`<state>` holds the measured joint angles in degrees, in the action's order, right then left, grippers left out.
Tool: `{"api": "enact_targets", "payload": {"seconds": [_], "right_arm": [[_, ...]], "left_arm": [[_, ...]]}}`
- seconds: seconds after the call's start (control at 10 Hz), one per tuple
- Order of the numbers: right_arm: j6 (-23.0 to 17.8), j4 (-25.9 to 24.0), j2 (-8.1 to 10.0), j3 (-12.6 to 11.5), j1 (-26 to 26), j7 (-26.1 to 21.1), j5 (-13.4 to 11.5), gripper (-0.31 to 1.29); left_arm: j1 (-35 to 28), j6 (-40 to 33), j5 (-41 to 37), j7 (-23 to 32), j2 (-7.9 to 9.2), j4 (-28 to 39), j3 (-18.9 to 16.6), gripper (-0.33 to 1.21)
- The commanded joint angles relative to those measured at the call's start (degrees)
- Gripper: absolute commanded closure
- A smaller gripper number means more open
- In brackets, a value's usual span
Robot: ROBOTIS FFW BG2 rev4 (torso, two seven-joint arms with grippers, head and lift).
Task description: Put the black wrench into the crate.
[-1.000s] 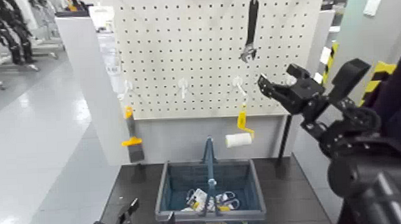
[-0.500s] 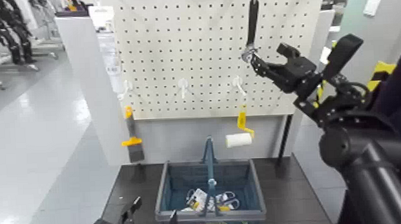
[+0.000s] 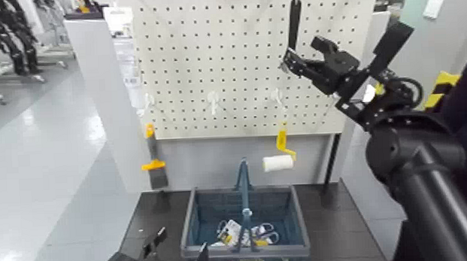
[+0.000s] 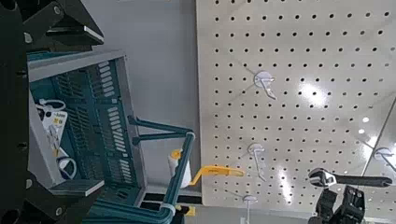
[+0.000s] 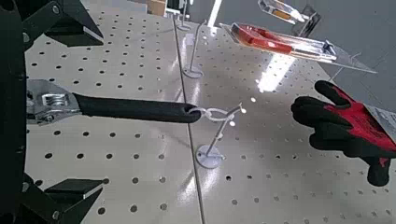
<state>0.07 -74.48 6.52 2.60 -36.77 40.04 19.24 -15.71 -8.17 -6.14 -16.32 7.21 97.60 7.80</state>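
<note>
On 1 pegboard [image 3: 204, 80], the black wrench [image 5: 131, 107] hangs from 1 hook, its head between the right gripper's [image 5: 70, 112] open fingers. Reaching is the step in hand; next, close firmly, then unhook. Left gripper [image 3: 167, 255] waits beside the crate [image 3: 302, 225].

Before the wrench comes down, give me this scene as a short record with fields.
target: black adjustable wrench, hanging on a pegboard hook
right gripper: open at the wrench's head, one finger on either side
left gripper: open, low beside the basket
destination: blue-grey handled basket, below the pegboard
nearby: yellow-handled paint roller
</note>
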Motion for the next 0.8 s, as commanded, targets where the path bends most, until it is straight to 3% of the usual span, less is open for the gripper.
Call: {"api": "enact_targets", "payload": {"seconds": [0.1,0.2,0.3,0.4,0.8], "right_arm": [[0.72,2.76,-0.1,0.56,-2.26,1.27,1.15,0.5],[1.16,3.02,-0.19,0.56,-2.52,1.44,1.15,0.97],[1.16,2.93,-0.36,0.83,-2.52,1.27,0.89,1.1],[1.6,2.93,-0.36,1.18,-2.7,1.27,-0.17,1.1],[1.6,3.37,-0.54,1.0,-2.96,1.35,0.18,1.1]], "left_arm": [[0.24,-0.09,-0.02,-0.11,0.0,-0.13,0.11,0.21],[0.24,-0.09,-0.02,-0.11,0.0,-0.13,0.11,0.21],[0.24,-0.09,-0.02,-0.11,0.0,-0.13,0.11,0.21],[0.24,-0.09,-0.02,-0.2,0.0,-0.13,0.11,0.21],[0.32,-0.18,-0.1,-0.11,0.09,-0.22,0.19,0.21]]}}
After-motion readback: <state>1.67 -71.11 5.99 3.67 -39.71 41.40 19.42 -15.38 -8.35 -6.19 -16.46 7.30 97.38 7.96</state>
